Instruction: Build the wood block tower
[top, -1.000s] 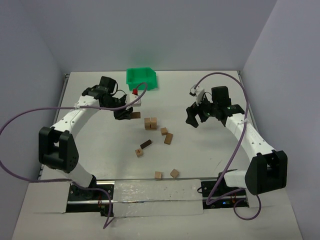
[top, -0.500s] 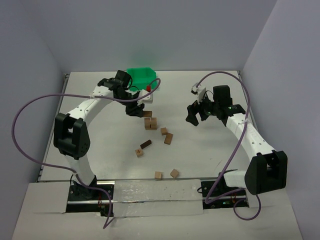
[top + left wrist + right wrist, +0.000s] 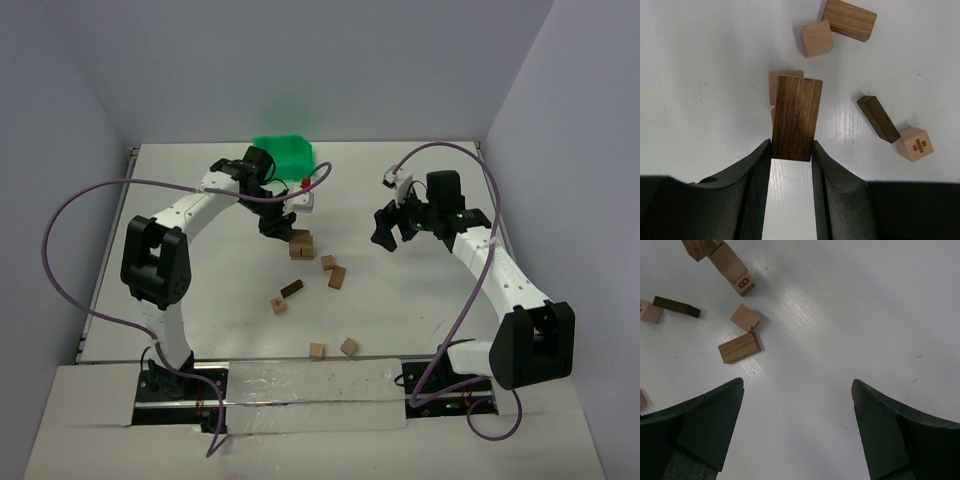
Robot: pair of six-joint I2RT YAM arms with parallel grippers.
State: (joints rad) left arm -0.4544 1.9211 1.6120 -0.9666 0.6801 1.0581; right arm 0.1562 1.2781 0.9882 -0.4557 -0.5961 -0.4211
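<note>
Dark brown, grained wood sits in the left gripper (image 3: pixel 791 148). It is a short bar (image 3: pixel 796 117), pinched at its near end between the two fingers, which are partly closed on its narrow sides. The rest of the bar juts toward the top of the left wrist view.

Under its far end I can see tan blocks of the wood block tower (image 3: pixel 785 80) peeking out at the bar's left edge. From the top camera the tower (image 3: pixel 301 246) is only a low cluster of tan blocks at the middle of the frame, just lower right of the gripper.

The other pieces lie loose on the table (image 3: pixel 400 320):
- A tan cube (image 3: pixel 816 38) and an oak-coloured bar (image 3: pixel 849 19) are at the upper right of the wrist view.
- A slim dark bar (image 3: pixel 878 119) touches a cube with a cross mark (image 3: pixel 913 143) at the right.
- Two more cubes (image 3: pixel 317 350) sit apart near the bottom of the top view.

A second ago the left gripper was further left. It has since swung right toward the tower, and its elbow has drawn in from the left edge. The loose blocks have not moved, and the right arm has barely shifted.

The left arm rises from its base at the lower left and arches rightward past the green bin (image 3: pixel 283 152). The right gripper (image 3: pixel 797 385) is spread wide and empty above bare table, right of the blocks, on a bent arm.
</note>
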